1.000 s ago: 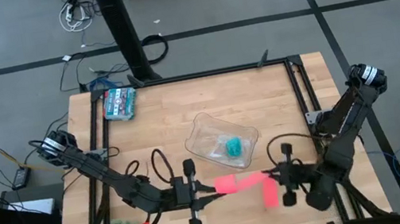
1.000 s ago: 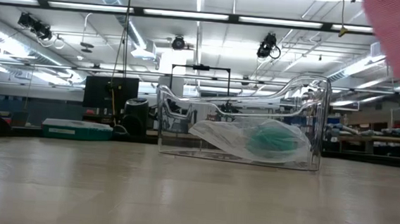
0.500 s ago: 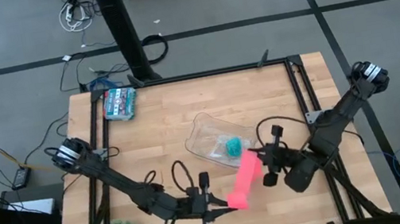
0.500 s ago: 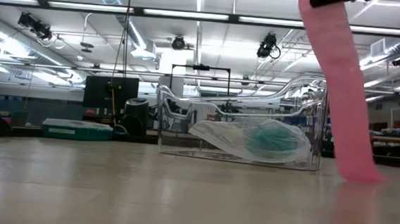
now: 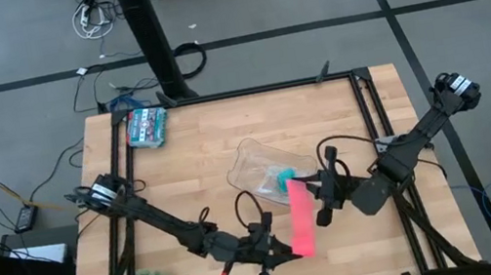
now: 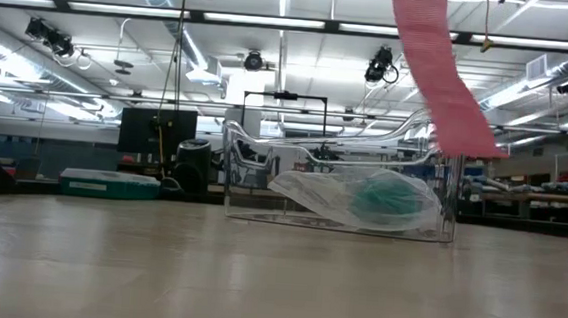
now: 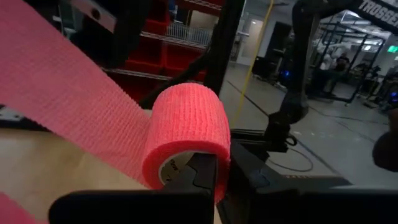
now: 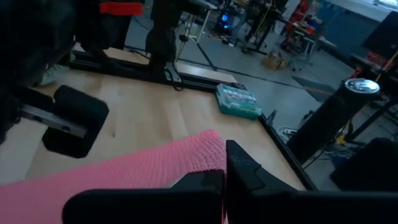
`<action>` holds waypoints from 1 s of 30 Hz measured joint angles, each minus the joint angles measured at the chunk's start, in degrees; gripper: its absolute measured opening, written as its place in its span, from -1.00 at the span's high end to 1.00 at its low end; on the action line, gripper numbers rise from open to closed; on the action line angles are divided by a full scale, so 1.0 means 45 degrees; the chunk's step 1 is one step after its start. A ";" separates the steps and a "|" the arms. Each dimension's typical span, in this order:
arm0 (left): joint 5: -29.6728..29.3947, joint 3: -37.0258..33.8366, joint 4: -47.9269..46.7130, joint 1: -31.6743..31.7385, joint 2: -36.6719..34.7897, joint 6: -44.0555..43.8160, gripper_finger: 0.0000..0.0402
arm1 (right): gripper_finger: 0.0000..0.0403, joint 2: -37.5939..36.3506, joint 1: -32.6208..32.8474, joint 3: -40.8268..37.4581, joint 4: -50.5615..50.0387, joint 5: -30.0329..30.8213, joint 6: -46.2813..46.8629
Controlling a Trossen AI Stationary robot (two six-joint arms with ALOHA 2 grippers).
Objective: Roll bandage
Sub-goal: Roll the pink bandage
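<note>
At lower centre of the high view, the bandage (image 5: 302, 222) now hangs nearly vertical, lifted off the table (image 5: 189, 156). The left gripper (image 5: 281, 251) pinches its rolled end, farther right than before; the right gripper (image 5: 306, 192) clamps its upper end beside the clear tray (image 5: 248, 165).

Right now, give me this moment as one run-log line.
left gripper: shut on bandage roll | right gripper: shut on strip's free end | strip stretched between them

pink bandage (image 5: 302, 220) stretched taut, one end rolled.
</note>
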 joint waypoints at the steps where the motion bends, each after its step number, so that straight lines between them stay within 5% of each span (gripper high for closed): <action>1: 0.0028 0.0000 -0.0076 0.0035 0.0021 -0.0140 0.88 | 1.00 0.0004 -0.0057 0.0000 0.0004 -0.0081 -0.0062; 16: -0.0135 0.0000 -0.0199 0.1104 0.0031 -0.1842 0.88 | 1.00 0.0047 0.0558 0.0000 0.2342 -0.2011 -0.0532; 30: -0.0659 0.0000 0.0261 0.1653 0.0022 -0.2300 0.87 | 1.00 0.2040 0.2188 -0.0005 0.3897 -0.1966 -0.0695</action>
